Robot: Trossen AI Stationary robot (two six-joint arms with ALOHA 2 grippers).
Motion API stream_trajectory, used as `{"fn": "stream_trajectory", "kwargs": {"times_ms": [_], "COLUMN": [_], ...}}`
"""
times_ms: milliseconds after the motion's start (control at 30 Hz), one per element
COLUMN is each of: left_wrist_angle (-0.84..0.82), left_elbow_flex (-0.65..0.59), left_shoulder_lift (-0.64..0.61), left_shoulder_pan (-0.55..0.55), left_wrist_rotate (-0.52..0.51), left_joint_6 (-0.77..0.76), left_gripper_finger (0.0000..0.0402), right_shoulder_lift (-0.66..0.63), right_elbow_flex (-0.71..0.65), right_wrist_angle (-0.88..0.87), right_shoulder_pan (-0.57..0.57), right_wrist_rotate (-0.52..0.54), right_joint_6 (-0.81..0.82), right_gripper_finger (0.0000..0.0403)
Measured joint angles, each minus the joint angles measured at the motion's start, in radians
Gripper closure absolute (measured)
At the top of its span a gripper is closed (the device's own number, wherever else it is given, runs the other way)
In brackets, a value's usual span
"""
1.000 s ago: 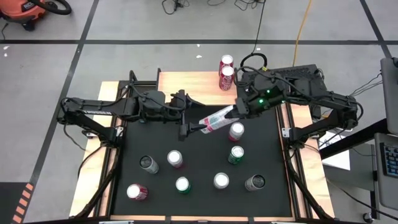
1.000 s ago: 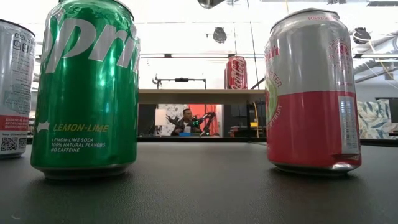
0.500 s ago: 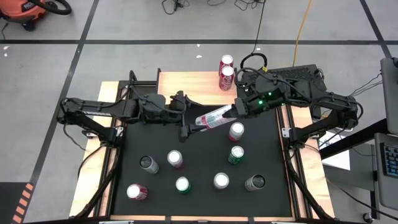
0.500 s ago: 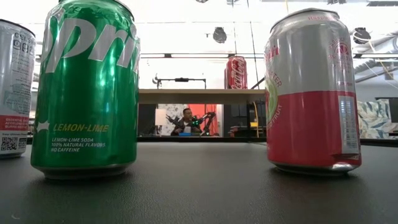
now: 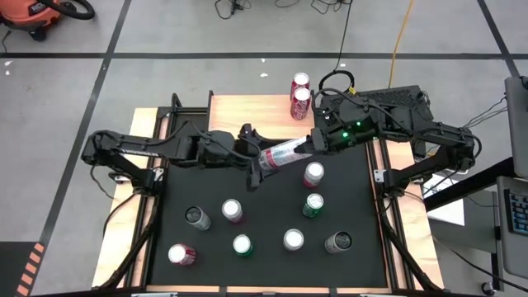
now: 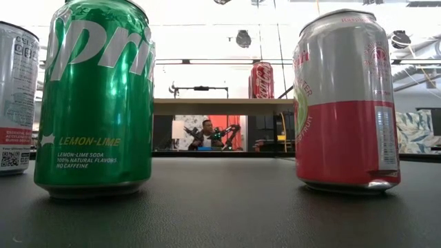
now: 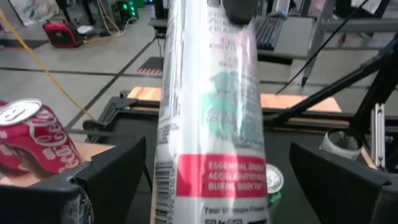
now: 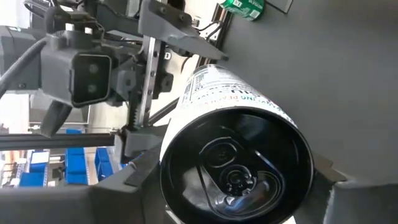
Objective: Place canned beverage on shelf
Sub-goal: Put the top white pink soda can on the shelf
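Can: slim white-and-pink aluminium beverage can (image 5: pixel 285 154) lies on its side in the air at centre frame in the high view; long axis slants lower left to upper right, lid end toward the right arm.
Right tool (image 5: pixel 309 145): grips the can's lid end.
Left tool (image 5: pixel 252 162): spread wide, fingers flanking the can's other end.
Shelf: low light-wood plank shelf (image 5: pixel 247 111), upper centre, carries two red cans (image 5: pixel 300 95).
Desk: black-topped desk (image 5: pixel 264 216) with upright cans.
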Motion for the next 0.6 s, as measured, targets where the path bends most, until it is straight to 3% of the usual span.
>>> {"fn": "stream_trajectory", "kwargs": {"times_ms": [433, 600], "left_wrist_angle": [-0.001, -0.007], "left_elbow_flex": [0.0, 0.0], "left_shoulder_lift": [0.0, 0.0], "left_shoulder_pan": [-0.003, 0.0], "left_wrist_rotate": [0.0, 0.0], "left_joint_6": [0.001, 0.002], "left_gripper_finger": [0.0002, 0.0025], "right_shoulder_lift": [0.0, 0.0], "right_elbow_flex": [0.0, 0.0], "right_wrist_angle": [-0.002, -0.002], "right_shoulder_pan": [0.014, 0.014], "right_wrist_rotate": [0.027, 0.025], "right_joint_6": [-0.011, -0.018], "right_gripper_finger": [0.0179, 0.0179]}}
